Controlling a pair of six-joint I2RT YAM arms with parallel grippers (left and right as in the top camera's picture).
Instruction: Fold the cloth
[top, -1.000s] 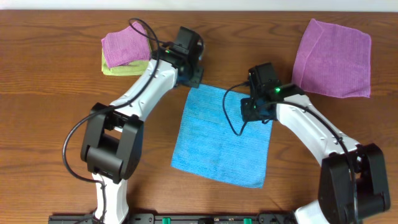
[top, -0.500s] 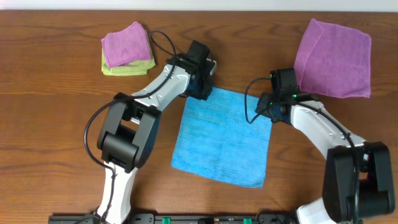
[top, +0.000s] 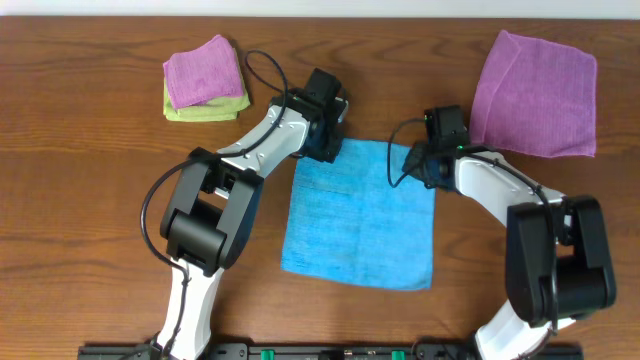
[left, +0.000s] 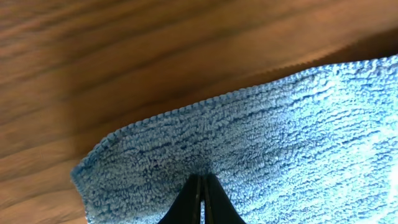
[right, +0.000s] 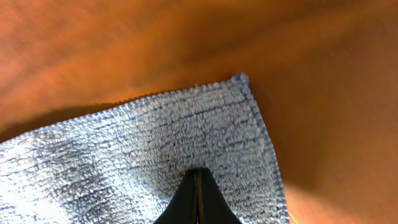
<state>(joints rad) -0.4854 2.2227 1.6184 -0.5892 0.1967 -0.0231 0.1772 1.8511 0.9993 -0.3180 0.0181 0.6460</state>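
Note:
The sky-blue cloth (top: 360, 215) lies flat and unfolded in the middle of the wooden table. My left gripper (top: 325, 142) is at its far left corner and my right gripper (top: 430, 165) at its far right corner. In the left wrist view the black fingertips of the left gripper (left: 201, 178) are pressed together, pressing on the cloth (left: 280, 124) just inside its hemmed edge. The right wrist view shows the right gripper (right: 197, 172) likewise shut, pressing on the cloth (right: 155, 137) close to its corner.
A larger purple cloth (top: 535, 95) lies at the far right, just beyond the right arm. At the far left a small folded purple cloth (top: 203, 72) sits on a lime-green one (top: 200, 110). Bare wood surrounds the blue cloth.
Both grippers moved onto the cloth's far corners. In the last half second the cloth turned slightly, so its near edge now lies squarer to the table front.

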